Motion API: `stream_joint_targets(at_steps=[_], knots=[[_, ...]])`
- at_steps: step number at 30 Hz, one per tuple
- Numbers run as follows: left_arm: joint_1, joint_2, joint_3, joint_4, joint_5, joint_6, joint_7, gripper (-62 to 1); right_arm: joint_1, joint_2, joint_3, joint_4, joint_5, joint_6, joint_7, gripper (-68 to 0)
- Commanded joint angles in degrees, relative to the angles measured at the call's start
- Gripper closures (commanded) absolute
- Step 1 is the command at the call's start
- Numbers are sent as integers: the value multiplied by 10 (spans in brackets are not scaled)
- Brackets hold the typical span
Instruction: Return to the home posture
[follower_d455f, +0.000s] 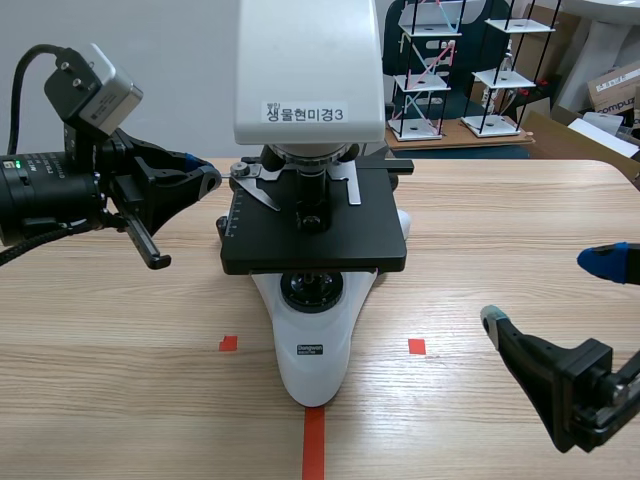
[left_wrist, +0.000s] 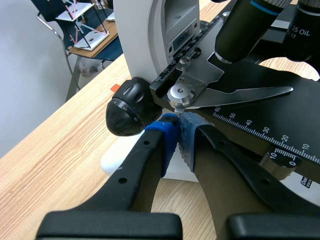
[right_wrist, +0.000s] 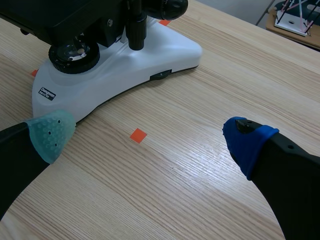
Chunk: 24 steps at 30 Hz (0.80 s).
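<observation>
Microscope, white-bodied with a black metal stage (follower_d455f: 312, 372), is seen at the middle of the light wooden table (follower_d455f: 520, 215). It is judged heavy, rigid and fragile at the optics, best taken by arm or base, though no hold is needed for homing. Left gripper (left_wrist: 178, 126) is closed pad to pad, empty, beside the silver stage-clip knob (left_wrist: 180, 94). Right gripper (right_wrist: 149, 141) is spread wide, empty, near the base.

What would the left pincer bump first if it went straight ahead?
Most likely the small silver screw on the microscope stage: the shut left pincer points right at it, almost touching.
</observation>
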<state>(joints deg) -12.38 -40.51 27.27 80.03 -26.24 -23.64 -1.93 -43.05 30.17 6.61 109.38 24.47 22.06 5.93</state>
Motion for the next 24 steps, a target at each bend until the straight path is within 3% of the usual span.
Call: stream_joint_targets(at_steps=[1,20,24], knots=[[-10,5,4,13,-12,-1,-17,-42,0,4,1,7,2,0,8,-679],[-7,3,3,14,-12,-1,-17,-47,0,4,1,7,2,0,8,-679],[2,-9,2,15,-12,-1,-35,-134,0,4,1,7,2,0,8,-679]])
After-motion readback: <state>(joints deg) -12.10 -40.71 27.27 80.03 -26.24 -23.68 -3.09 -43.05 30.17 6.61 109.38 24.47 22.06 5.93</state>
